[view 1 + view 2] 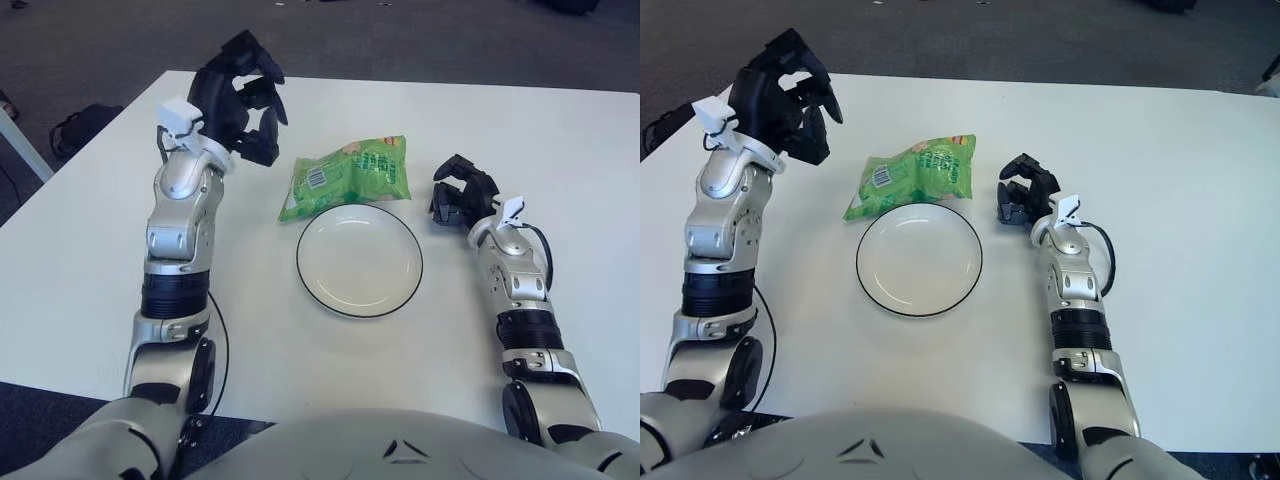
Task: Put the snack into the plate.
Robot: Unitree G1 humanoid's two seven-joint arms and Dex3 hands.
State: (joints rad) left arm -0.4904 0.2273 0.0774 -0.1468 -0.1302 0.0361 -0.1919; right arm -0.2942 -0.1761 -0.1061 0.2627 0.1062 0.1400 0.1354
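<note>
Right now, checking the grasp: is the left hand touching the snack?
Apart. The right eye view shows bare table between the left hand and the snack.

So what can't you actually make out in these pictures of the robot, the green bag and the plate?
- The print on the green snack bag: too small to read in either eye view.
- The bag's near edge: whether it touches or overlaps the plate rim cannot be told.
- The right hand: its fingertips curl under, hidden by the hand itself.
- The left hand: raised left of the bag; its palm faces right.
</note>
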